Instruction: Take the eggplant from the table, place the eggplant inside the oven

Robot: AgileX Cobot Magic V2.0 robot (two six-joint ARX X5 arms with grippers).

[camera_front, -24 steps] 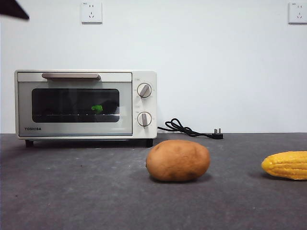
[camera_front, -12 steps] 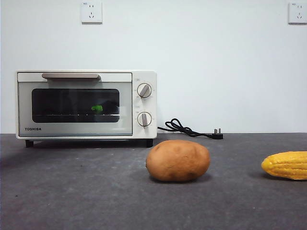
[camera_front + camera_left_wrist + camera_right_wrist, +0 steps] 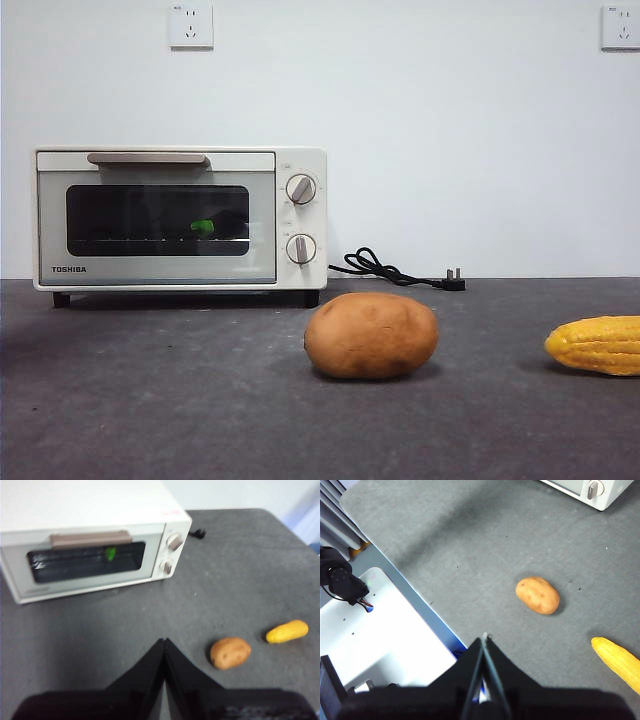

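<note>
The eggplant [image 3: 203, 227] lies inside the oven [image 3: 180, 218], behind the closed door. Only its bright green cap shows through the dark glass window; the purple body is hard to make out against the dark inside. The oven is a cream-white box with a bar handle [image 3: 147, 158] on top of the door and 2 round knobs [image 3: 300, 218] at its right side. It stands at the far left of the bench [image 3: 200, 400], a dark grey, matte, slightly speckled surface. A black power cord [image 3: 395, 269] lies just right of the oven, unplugged. Nearer, at the middle, rests a brown, smooth oval potato [image 3: 371, 335]; well to its right lies a yellow corn cob [image 3: 597, 344], cut off by the picture edge. The left hand [image 3: 164, 642] hangs high over the bench, its 2 black jaws pressed together, holding nothing. The right hand [image 3: 484, 640] is also closed and empty, above the near edge of the bench.
</note>
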